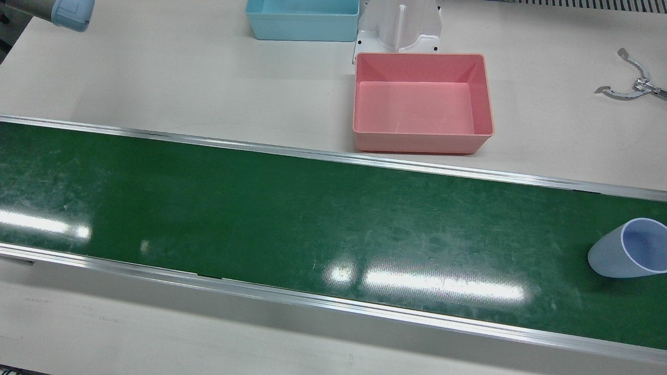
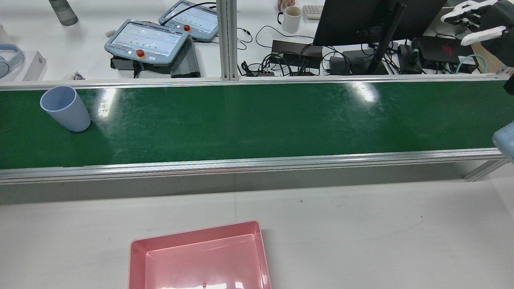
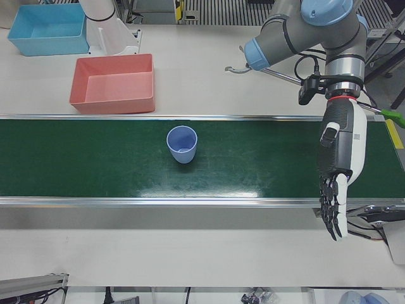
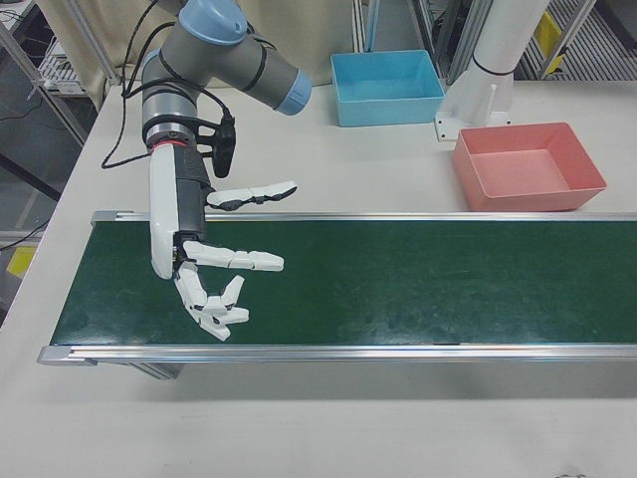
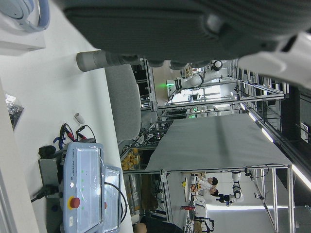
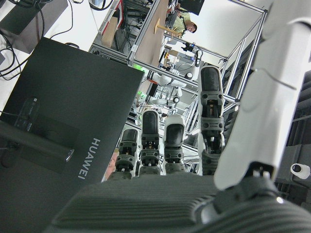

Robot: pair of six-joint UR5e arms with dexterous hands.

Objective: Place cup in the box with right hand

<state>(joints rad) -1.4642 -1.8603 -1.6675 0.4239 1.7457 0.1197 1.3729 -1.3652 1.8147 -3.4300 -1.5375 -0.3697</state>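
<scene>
Cup (image 3: pixel 182 144) stands upright on the green belt (image 3: pixel 95 158), well apart from the right hand (image 4: pixel 214 269) (fingers spread, empty). Pink box (image 3: pixel 114 82) sits beside the belt on the table. Left hand (image 3: pixel 338 183) hangs open, empty.

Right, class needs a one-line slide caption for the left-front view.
Blue cup upright on green conveyor belt, pink box behind, left robot hand hanging open.

White table (image 1: pixel 156 67) crossed by a green conveyor belt (image 1: pixel 292 219) bearing an upright blue cup (image 3: pixel 182 144), with pink box (image 1: pixel 422 104), blue box (image 1: pixel 302 20) and metal tongs (image 1: pixel 633 86) alongside
</scene>
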